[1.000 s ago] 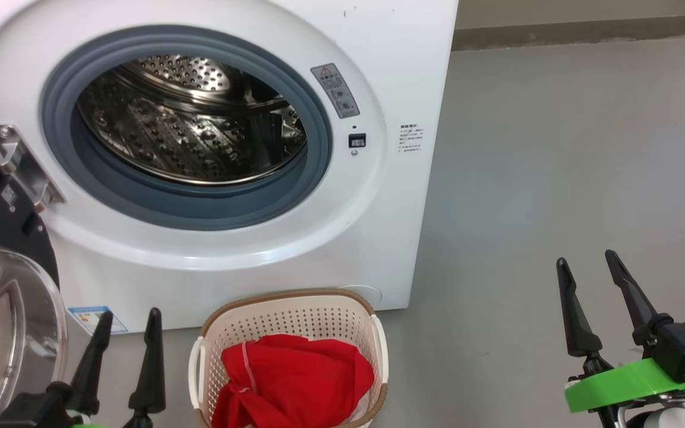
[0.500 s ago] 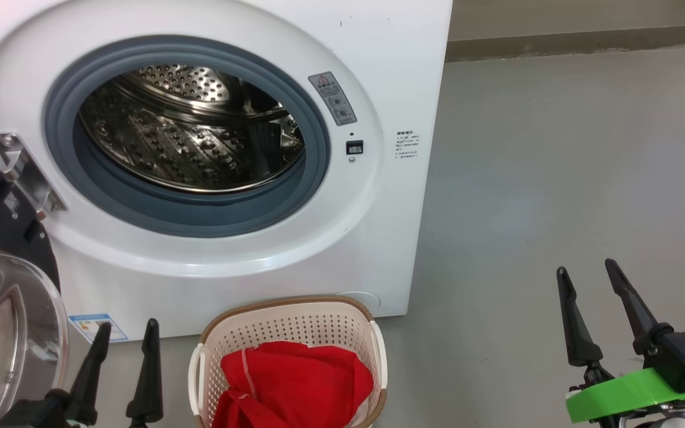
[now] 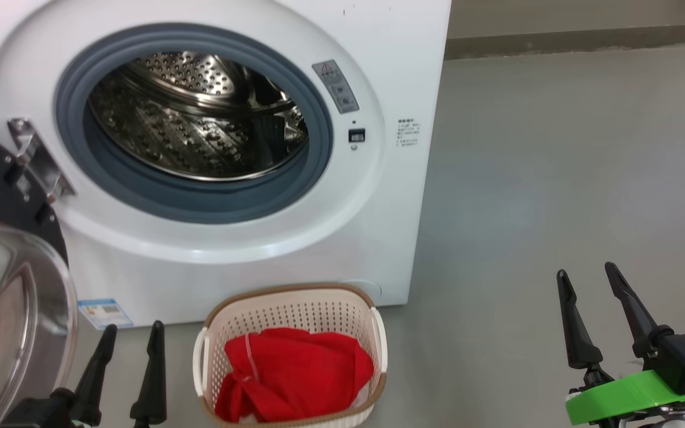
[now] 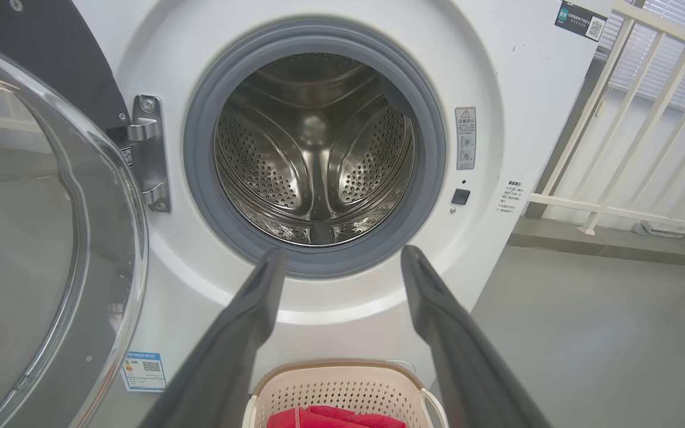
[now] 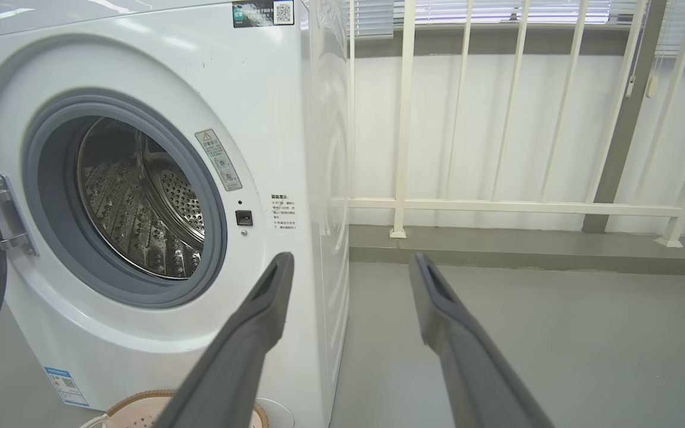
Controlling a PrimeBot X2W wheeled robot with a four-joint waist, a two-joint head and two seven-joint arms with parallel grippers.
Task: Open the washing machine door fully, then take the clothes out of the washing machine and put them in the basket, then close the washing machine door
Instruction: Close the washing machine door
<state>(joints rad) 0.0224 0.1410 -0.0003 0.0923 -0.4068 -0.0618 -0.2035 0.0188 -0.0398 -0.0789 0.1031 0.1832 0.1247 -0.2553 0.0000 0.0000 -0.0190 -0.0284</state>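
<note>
The white washing machine (image 3: 390, 71) stands with its steel drum (image 3: 194, 119) bare of fabric. Its door (image 3: 3, 285), black-rimmed with a clear glass bowl, hangs swung wide on the left hinge (image 3: 36, 160). On the floor before the washer sits the cream basket (image 3: 289, 297), and the red clothes (image 3: 292, 371) lie bunched inside it. My left gripper (image 3: 131, 327) is open, low, between the door and the basket, holding nothing. My right gripper (image 3: 586, 270) is open over bare floor, well right of the basket. The left wrist view faces the drum (image 4: 313, 154) with open fingers (image 4: 259, 297).
Grey floor (image 3: 556, 178) stretches right of the washer. A cream railing (image 5: 497, 205) and a low kerb (image 5: 527, 249) run behind it along the wall. The open door's glass (image 4: 33, 238) bulges close to my left arm.
The head camera has shifted a little, so the whole scene slid slightly. Both grippers stay open and roughly where they were; the clothes still lie in the basket.
</note>
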